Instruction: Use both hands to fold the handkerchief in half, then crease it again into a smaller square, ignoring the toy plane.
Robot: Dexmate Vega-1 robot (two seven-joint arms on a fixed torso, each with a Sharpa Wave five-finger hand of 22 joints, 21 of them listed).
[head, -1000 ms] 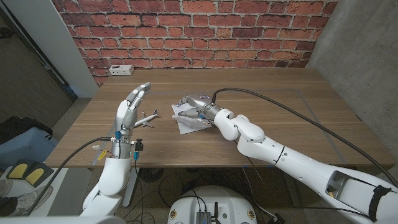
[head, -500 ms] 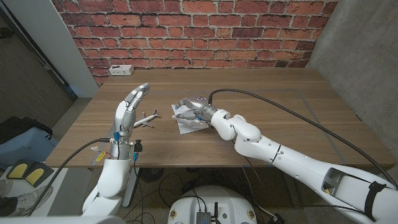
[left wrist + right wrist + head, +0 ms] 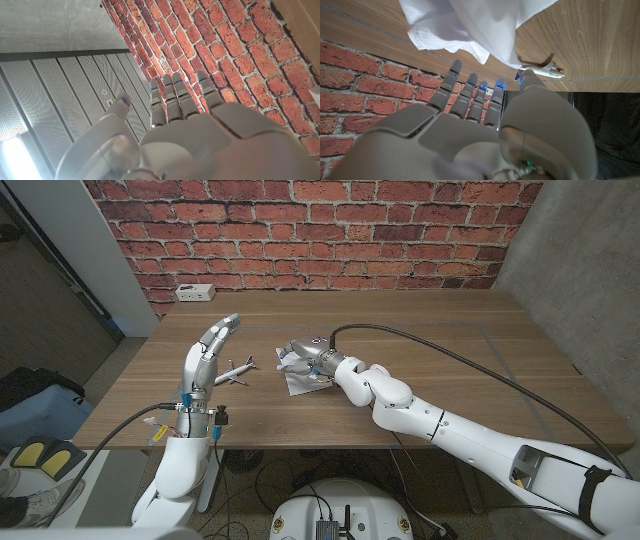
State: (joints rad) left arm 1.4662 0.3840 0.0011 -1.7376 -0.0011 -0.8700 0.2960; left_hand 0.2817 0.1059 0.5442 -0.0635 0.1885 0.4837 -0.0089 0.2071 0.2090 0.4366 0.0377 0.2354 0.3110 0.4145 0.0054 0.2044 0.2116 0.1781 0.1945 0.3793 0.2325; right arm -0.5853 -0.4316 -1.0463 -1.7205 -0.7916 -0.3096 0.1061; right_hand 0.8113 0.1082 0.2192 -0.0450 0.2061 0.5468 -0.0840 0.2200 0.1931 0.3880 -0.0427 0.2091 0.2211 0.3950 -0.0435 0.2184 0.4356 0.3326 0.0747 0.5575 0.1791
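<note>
The white handkerchief lies rumpled on the wooden table, left of centre. My right hand hovers over its far part with fingers stretched out and nothing pinched. In the right wrist view my right hand reaches toward the cloth, whose near corner hangs close to the thumb tip. The small toy plane sits just left of the cloth; the toy plane also shows beyond the thumb. My left hand stands raised beside the plane, fingers partly curled, holding nothing. In its wrist view the left hand points at the brick wall.
A white socket strip lies at the table's far left edge under the brick wall. A black cable loops from my right wrist across the table's right half.
My right hand has slid a little to the left over the handkerchief, its forearm following. The left hand and the toy plane have stayed put.
</note>
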